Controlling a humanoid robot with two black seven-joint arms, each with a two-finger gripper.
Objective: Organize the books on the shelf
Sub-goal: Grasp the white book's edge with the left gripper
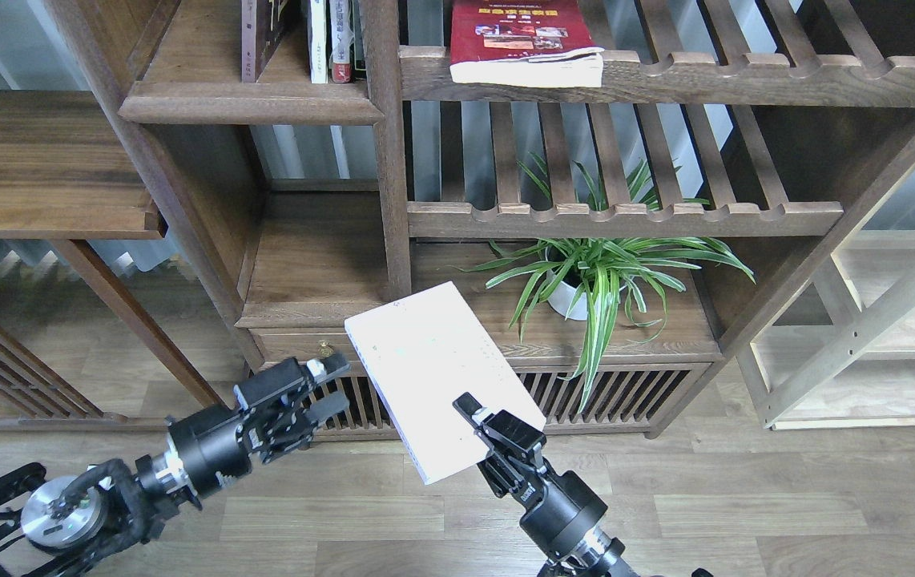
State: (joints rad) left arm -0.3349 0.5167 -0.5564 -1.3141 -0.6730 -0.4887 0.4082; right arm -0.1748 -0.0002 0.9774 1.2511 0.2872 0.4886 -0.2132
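At lower centre, the right gripper point(480, 425) pinches a white book point(433, 369) in its jaws while the left gripper point(328, 386), jaws spread, waits beside it, the carry seemingly underway toward the upper-left shelf point(249, 104), demanding a lift.

Books: 1 white point(437, 373), 1 red point(523, 40), about 5 upright point(305, 40). Grippers: 2. Potted plant point(598, 272): 1.

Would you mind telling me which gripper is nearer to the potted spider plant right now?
Right. The right gripper, clamped on the white book, sits below and slightly left of the spider plant. The left gripper, empty, is much farther left, beyond the book.
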